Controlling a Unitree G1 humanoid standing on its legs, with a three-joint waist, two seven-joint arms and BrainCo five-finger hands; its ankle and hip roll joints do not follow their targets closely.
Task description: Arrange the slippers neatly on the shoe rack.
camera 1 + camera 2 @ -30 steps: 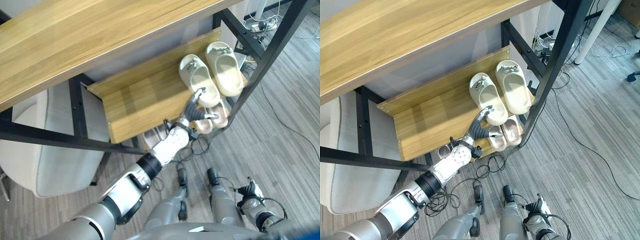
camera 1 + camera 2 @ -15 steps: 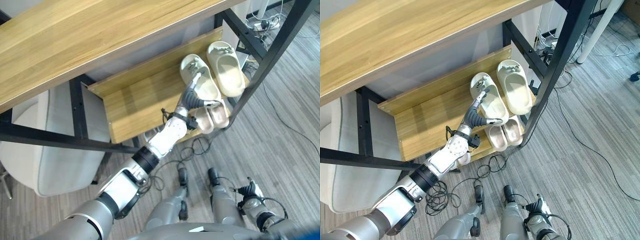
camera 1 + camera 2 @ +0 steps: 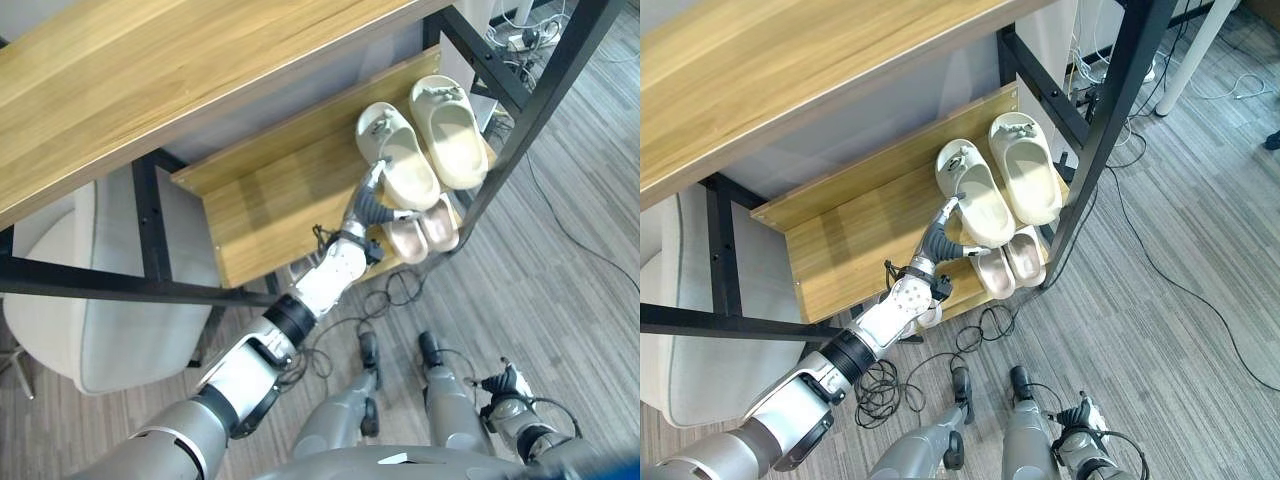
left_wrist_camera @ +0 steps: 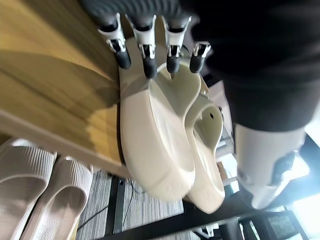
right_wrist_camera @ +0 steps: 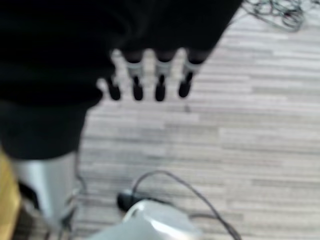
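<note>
Two cream slippers lie side by side, toes to the back, at the right end of the wooden lower shelf [image 3: 270, 205]: the left one [image 3: 399, 163] and the right one [image 3: 447, 130]. My left hand [image 3: 938, 237] is open at the left slipper's [image 4: 155, 135] near left side, its straight fingertips [image 4: 149, 70] touching the slipper's rim, the thumb apart. The right cream slipper [image 4: 206, 150] lies just beyond it. A pink pair [image 3: 420, 231] sits one level lower, under the shelf's front edge. My right hand [image 5: 147, 82] hangs open over the floor, holding nothing.
A black metal post [image 3: 1108, 120] rises right next to the cream pair. A wide wooden top board [image 3: 190, 70] overhangs the shelf. The shelf's left half is bare wood. A grey padded seat [image 3: 90, 330] stands to the left; cables lie on the floor.
My left hand has slid from the left cream slipper's heel, over its top, to its left edge. The slippers have hardly shifted. The camera moved slightly.
</note>
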